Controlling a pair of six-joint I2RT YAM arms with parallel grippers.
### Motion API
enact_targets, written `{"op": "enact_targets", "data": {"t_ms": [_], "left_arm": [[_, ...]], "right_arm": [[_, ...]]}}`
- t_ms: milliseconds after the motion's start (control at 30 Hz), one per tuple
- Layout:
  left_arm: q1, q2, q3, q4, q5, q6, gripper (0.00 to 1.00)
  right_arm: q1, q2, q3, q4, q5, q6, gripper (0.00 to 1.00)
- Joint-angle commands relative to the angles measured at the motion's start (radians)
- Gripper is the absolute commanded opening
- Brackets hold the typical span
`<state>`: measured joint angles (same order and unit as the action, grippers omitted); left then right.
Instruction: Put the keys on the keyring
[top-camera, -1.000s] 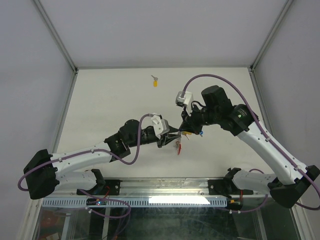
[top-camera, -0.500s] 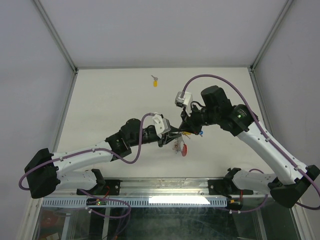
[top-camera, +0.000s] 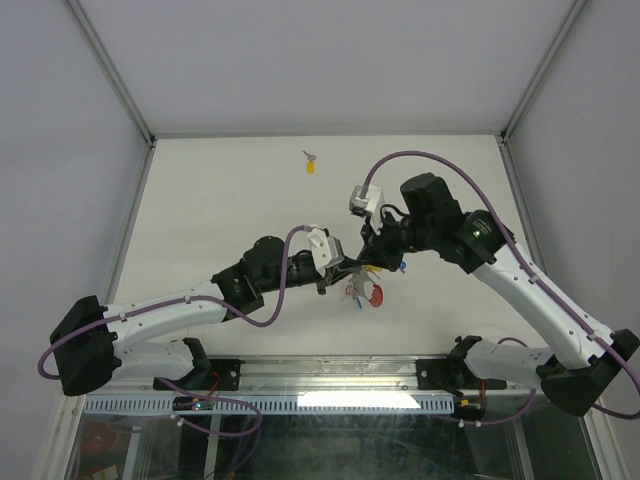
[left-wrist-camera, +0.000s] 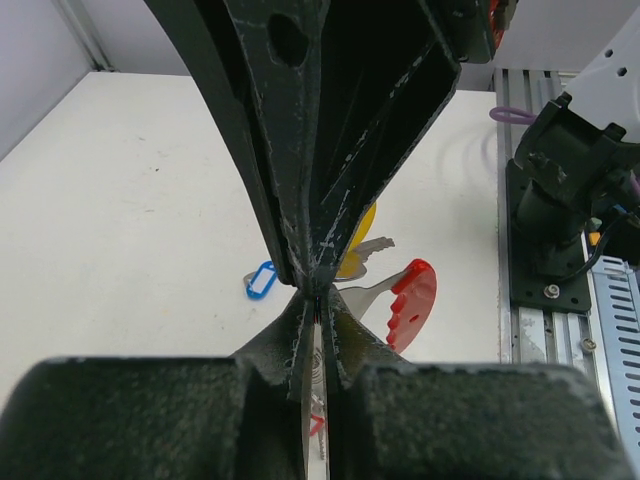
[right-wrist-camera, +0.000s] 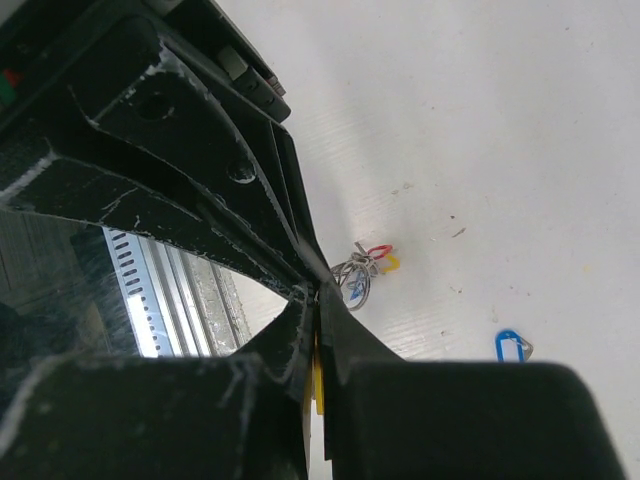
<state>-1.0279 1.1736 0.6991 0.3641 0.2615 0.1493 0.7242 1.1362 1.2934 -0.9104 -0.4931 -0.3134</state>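
Nearest you, both arms reach in from their bases and meet tip to tip over the middle of the tabletop (top-camera: 220, 200). Your left tool (top-camera: 344, 270) is clenched. Its wrist camera shows the two fingers pressed together with only a slit between them, and a thin silver wire of the keyring (top-camera: 356, 288) shows in that slit. The rest of the keyring hangs just below the two tools as a small tangle of silver rings. A red ridged plastic piece (left-wrist-camera: 412, 300) dangles on the side toward your right arm; you cannot tell from these views whether it touches the tabletop. Your right tool (top-camera: 372, 258) is clenched too, its tips touching the left tool's tips. It grips the held yellow key (left-wrist-camera: 358, 248): the yellow head sits between its fingers, and a short silver blade sticks out beside it, just above the red piece. Beside the right tool a blue tag (right-wrist-camera: 512, 345) lies flat on the tabletop, apart from the ring tangle. Far back, near the rear edge, the far yellow key (top-camera: 311, 165) lies alone, well apart from everything else.
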Motion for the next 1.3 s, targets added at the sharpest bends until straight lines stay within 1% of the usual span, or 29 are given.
{"op": "enact_targets", "data": {"t_ms": [0, 133, 433, 633, 900, 1133, 1267], "left_arm": [[-0.006, 0.002, 0.051, 0.001, -0.012, 0.018, 0.0], [-0.006, -0.013, 0.039, -0.005, -0.025, 0.019, 0.0], [-0.006, -0.047, 0.01, 0.008, -0.045, 0.013, 0.0], [-0.006, -0.067, -0.006, 0.025, -0.056, 0.009, 0.0], [-0.006, -0.086, -0.019, 0.04, -0.074, 0.006, 0.0], [-0.006, -0.089, -0.027, 0.044, -0.072, 0.004, 0.0], [-0.006, -0.093, -0.032, 0.042, -0.07, 0.003, 0.0]], "right_arm": [[0.009, -0.035, -0.011, 0.088, -0.028, 0.025, 0.0], [0.007, -0.052, -0.028, 0.107, 0.02, 0.056, 0.0], [0.007, -0.106, -0.078, 0.163, 0.207, 0.167, 0.0], [0.006, -0.118, -0.105, 0.175, 0.248, 0.204, 0.0], [0.006, -0.128, -0.156, 0.193, 0.232, 0.243, 0.0], [0.004, -0.171, -0.195, 0.292, 0.196, 0.283, 0.1], [0.001, -0.191, -0.213, 0.335, 0.166, 0.304, 0.18]]}}
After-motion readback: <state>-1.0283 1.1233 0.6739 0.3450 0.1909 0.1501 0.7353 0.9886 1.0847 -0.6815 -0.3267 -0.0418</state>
